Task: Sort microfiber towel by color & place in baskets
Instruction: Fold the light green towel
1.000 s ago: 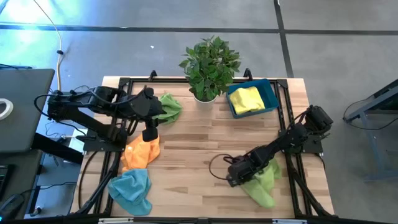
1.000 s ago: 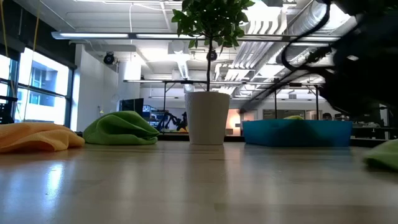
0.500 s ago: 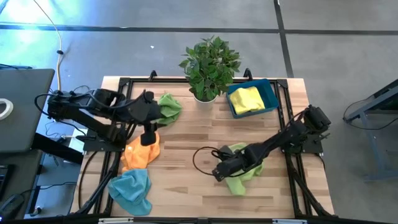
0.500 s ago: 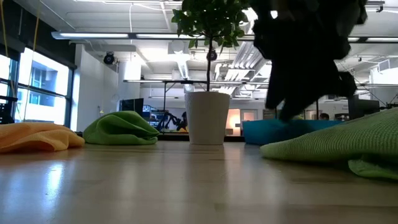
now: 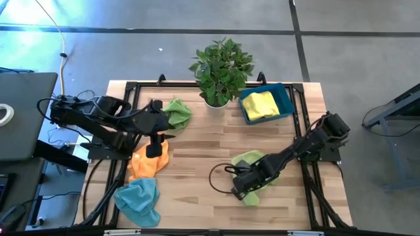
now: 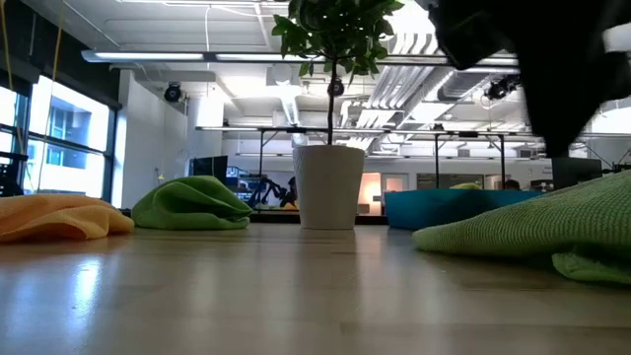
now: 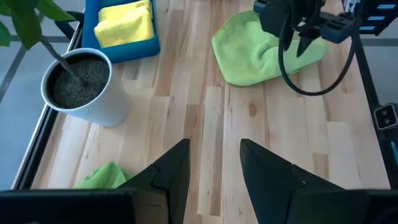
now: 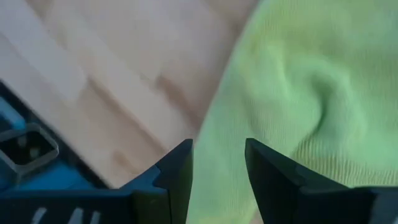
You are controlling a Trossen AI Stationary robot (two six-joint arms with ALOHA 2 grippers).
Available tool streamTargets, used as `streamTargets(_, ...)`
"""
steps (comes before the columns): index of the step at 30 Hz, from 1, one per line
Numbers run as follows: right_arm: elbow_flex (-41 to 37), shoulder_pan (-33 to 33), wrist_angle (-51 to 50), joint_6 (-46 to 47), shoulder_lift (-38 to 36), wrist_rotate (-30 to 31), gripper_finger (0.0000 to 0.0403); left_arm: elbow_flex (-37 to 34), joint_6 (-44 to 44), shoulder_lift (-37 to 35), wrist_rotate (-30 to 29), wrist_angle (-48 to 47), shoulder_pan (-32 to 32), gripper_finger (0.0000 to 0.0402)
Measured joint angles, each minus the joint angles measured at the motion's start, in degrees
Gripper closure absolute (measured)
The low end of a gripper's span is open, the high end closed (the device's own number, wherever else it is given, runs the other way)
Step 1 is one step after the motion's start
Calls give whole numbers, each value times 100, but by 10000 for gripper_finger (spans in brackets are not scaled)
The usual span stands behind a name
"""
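Note:
A lime-green towel (image 5: 249,160) (image 7: 255,56) lies bunched on the table right of centre, its underside on the wood (image 6: 532,222). My right gripper (image 5: 241,190) (image 8: 217,149) hangs open just above it, pointing down, with nothing between its fingers. My left gripper (image 5: 153,149) (image 7: 214,146) hovers open over the far edge of an orange towel (image 5: 147,165). A darker green towel (image 5: 178,113) lies at the far left and a blue towel (image 5: 138,200) at the near left. The teal basket (image 5: 287,98) at the far right holds a yellow towel (image 5: 258,105).
A potted plant in a white pot (image 5: 218,69) (image 6: 328,187) stands at the far edge between the green towel and the basket. Black frame rails (image 5: 125,118) run along the table's left and right sides. Bare wood (image 5: 197,157) lies between the two grippers.
The lime-green towel has slid from the near right toward the table's middle and bunched up under my right gripper. That gripper has then risen off the towel and rolled its wrist, while the towel stays on the table.

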Motion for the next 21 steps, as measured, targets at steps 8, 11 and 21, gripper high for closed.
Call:
streamTargets(8,-94,260,-172,591,186,-365,265,0,-149,0,0,0,-197,271)
streamTargets(11,-109,269,-128,618,344,-357,265,0,-151,0,0,0,-276,271)
streamTargets(21,-111,19,504,-118,1009,336,265,0,-434,0,-1,0,-524,271)
